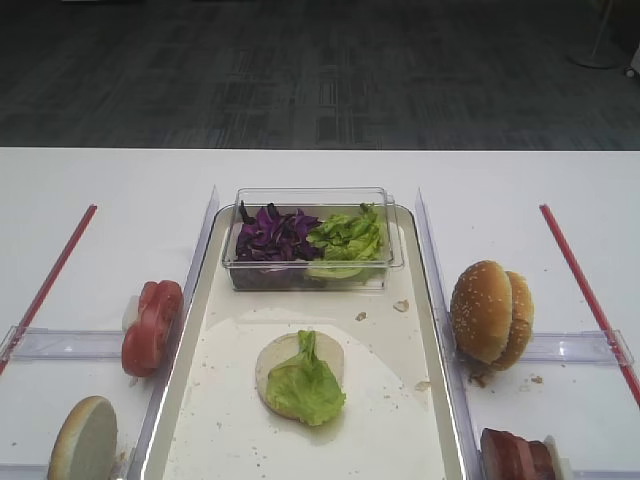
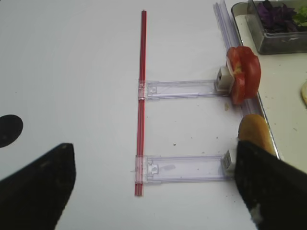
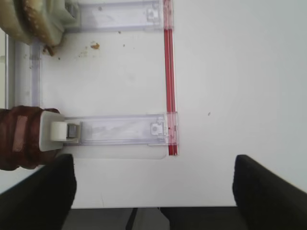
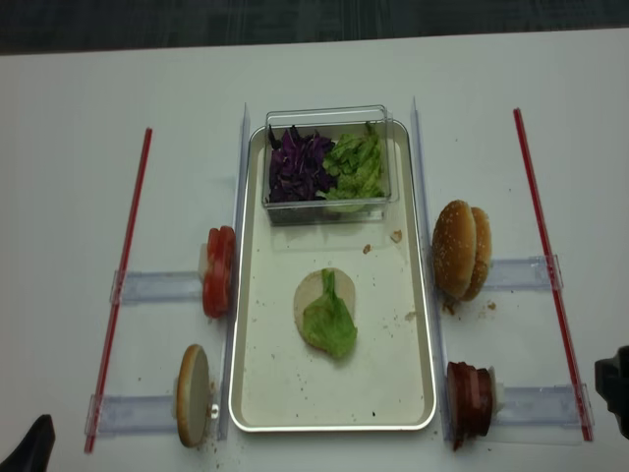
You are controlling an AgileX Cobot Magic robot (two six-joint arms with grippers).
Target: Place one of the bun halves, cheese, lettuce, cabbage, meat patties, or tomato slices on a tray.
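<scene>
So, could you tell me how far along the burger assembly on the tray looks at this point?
Done: a flat bun half lies on the tray with a lettuce leaf on top. In hand: nothing; the right gripper is open near the meat patties, and the left gripper looks open and empty too. Left: patties, tomato slices, cabbage and the sesame buns remain in their places.

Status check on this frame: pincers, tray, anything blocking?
Both pincers open, empty, off to the sides. Tray holds flat bun half topped with lettuce leaf. Nothing blocking.
</scene>
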